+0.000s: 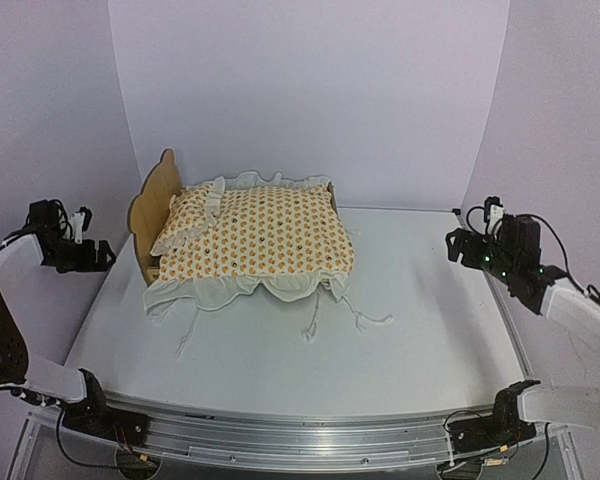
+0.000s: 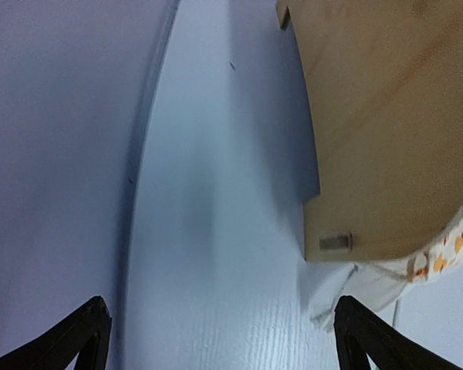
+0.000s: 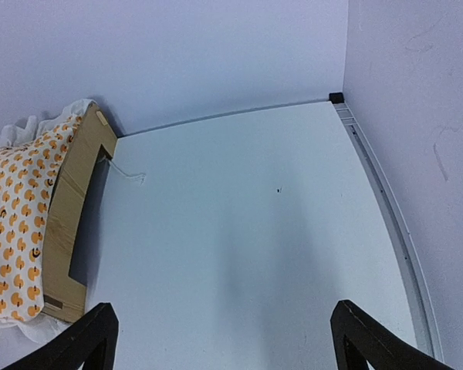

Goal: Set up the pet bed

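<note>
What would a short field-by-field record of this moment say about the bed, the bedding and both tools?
pet bed: wooden frame on the table, scalloped headboard upright at its left end
cushion: orange-patterned, ruffled, laid over the frame; ties trail onto the table in front
pillow: matching, at the headboard end
left tool: open, empty, beside the headboard, apart from it
right tool: open, empty, over bare table right of the bed
task state: looks set up
</note>
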